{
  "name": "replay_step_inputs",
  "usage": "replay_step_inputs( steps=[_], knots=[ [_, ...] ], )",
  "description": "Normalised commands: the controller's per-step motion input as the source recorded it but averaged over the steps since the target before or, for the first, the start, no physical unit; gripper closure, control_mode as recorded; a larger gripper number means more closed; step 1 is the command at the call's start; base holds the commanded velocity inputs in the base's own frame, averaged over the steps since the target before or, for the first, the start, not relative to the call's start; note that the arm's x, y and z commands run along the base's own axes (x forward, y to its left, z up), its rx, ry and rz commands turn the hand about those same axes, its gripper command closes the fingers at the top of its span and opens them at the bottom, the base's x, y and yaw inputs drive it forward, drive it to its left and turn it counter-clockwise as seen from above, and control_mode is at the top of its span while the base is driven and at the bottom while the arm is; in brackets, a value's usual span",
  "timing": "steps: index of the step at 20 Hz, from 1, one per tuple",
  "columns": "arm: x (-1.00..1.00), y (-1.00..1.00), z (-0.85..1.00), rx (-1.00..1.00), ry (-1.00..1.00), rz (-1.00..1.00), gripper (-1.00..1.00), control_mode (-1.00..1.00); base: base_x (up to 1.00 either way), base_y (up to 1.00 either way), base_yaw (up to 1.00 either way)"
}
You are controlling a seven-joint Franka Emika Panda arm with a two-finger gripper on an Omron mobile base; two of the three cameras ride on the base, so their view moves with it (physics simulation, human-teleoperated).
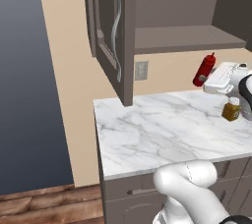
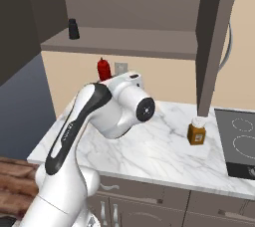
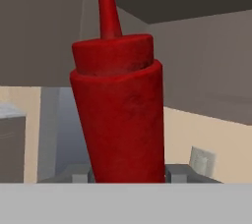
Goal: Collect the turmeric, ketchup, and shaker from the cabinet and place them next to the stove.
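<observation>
My gripper (image 3: 128,174) is shut on the ketchup (image 3: 118,115), a red squeeze bottle that leans slightly and hangs in the air below the cabinet shelf (image 1: 187,39). The base views show the ketchup (image 1: 204,70) (image 2: 103,68) sticking out beyond the white hand. The turmeric (image 1: 231,110) (image 2: 197,132), an amber jar with a pale lid, stands on the marble counter (image 1: 152,129) just left of the stove (image 2: 239,139). A small dark shaker (image 2: 73,29) stands on the shelf at its far left. The cabinet door (image 1: 110,31) is swung open.
The open door (image 2: 214,37) hangs over the counter between the turmeric and the stove side. A wall outlet (image 1: 141,70) sits on the beige wall behind the counter. Drawers run under the counter's front edge (image 2: 149,191).
</observation>
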Motion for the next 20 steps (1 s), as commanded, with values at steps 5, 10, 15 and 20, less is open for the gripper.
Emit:
replay_step_inputs(
  steps=[5,10,15,20],
  knots=[
    [-0.40,-0.83,-0.58,-0.01,0.00,0.00,1.00,-1.00,0.00,0.00,0.00],
    [-0.21,-0.81,-0.61,-0.04,0.00,0.00,1.00,-1.00,0.00,0.00,0.00],
    [-0.08,-0.72,-0.58,-0.08,0.00,0.00,1.00,-1.00,0.00,0.00,0.00],
    [0.00,-0.73,-0.57,-0.09,0.00,-0.01,1.00,-1.00,0.00,0.00,0.00]
  ],
)
